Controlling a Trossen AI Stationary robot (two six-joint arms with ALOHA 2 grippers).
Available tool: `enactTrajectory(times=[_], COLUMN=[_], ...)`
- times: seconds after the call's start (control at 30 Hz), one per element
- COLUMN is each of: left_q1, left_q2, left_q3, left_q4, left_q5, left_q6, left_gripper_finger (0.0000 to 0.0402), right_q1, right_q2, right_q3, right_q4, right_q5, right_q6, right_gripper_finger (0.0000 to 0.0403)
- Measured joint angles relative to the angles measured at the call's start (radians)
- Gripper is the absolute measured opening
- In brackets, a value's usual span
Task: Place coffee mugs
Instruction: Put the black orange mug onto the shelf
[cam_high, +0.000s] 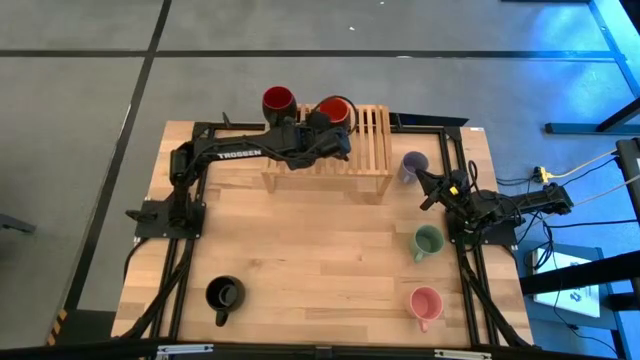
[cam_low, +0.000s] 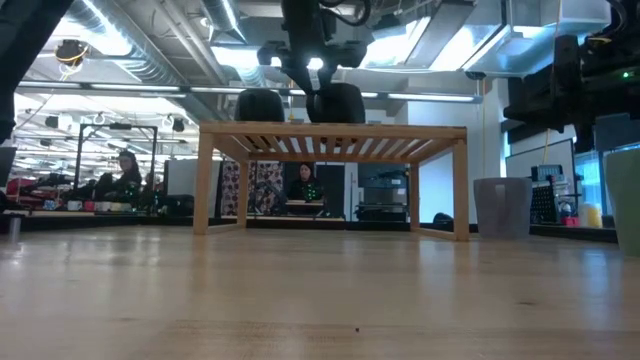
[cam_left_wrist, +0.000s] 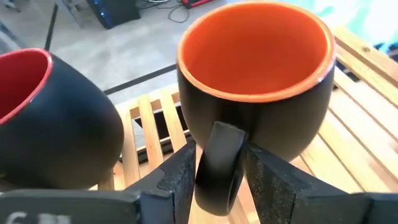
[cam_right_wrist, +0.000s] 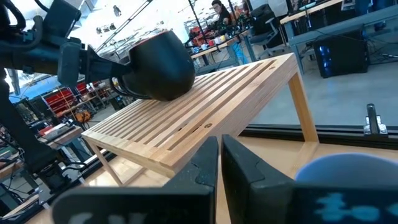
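My left gripper (cam_high: 333, 130) reaches over the slatted wooden rack (cam_high: 365, 160) and is opening on the red-orange mug (cam_high: 338, 108), black outside (cam_left_wrist: 255, 112). The dark red mug (cam_high: 278, 100) stands upright on the rack's far left corner, right beside it (cam_left_wrist: 43, 130). My right gripper (cam_high: 425, 187) is shut and hovers just near of the lavender-blue mug (cam_high: 412, 165), which stands on the table right of the rack. The green mug (cam_high: 428, 242), pink mug (cam_high: 426, 303) and black mug (cam_high: 223, 294) stand on the table. My left gripper is letting go of the red-orange mug's handle (cam_left_wrist: 217, 158), which is still between its two fingers (cam_left_wrist: 177, 180), one on each flat side of the loop. It comes slanting down from the table's left. The mug is upright with its base at the rack's slats (cam_low: 335, 115); resting or just clear, I cannot tell.
The rack stands at the table's far middle, with bare slats (cam_right_wrist: 205, 106) right of the two mugs. A black frame (cam_high: 440, 128) runs around the table's edges. Bare wood (cam_high: 320, 260) lies in the table's middle and near part. People sit in the room behind (cam_low: 303, 185).
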Motion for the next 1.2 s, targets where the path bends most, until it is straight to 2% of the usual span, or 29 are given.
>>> enactTrajectory(times=[0.23, 0.4, 0.53, 0.73, 0.8, 0.9, 1.1, 1.2], left_q1=[0.0, 0.0, 0.01, 0.008, 0.008, 0.009, 0.019, 0.033], left_q2=[-0.023, -0.093, -0.166, -0.272, -0.319, -0.409, -0.636, -0.739], left_q3=[0.007, 0.011, 0.011, -0.019, -0.066, -0.192, -0.521, -0.632], left_q4=[-0.017, -0.031, -0.029, -0.038, -0.031, 0.023, 0.22, 0.263], left_q5=[0.04, 0.118, 0.317, 0.684, 0.759, 0.803, 0.816, 0.798], left_q6=[0.088, 0.16, 0.279, 0.523, 0.572, 0.604, 0.62, 0.62], left_gripper_finger=[0.0148, 0.0148, 0.0149, 0.0149, 0.0149, 0.0149, 0.0149, 0.0149], right_q1=[0.0, 0.0, 0.0, 0.0, 0.0, 0.0, -0.041, -0.127], right_q2=[0.0, 0.0, 0.001, 0.043, 0.09, 0.202, 0.511, 0.689], right_q3=[0.0, 0.001, 0.032, 0.114, 0.143, 0.186, 0.353, 0.467], right_q4=[0.002, 0.006, -0.012, -0.005, 0.002, -0.002, 0.005, 0.006], right_q5=[-0.014, -0.065, -0.166, -0.165, -0.166, -0.165, -0.166, -0.258], right_q6=[-0.026, -0.055, -0.179, -0.281, -0.284, -0.283, -0.257, -0.253], right_gripper_finger=[0.001, 0.001, 0.001, 0.001, 0.001, 0.001, 0.001, 0.001])
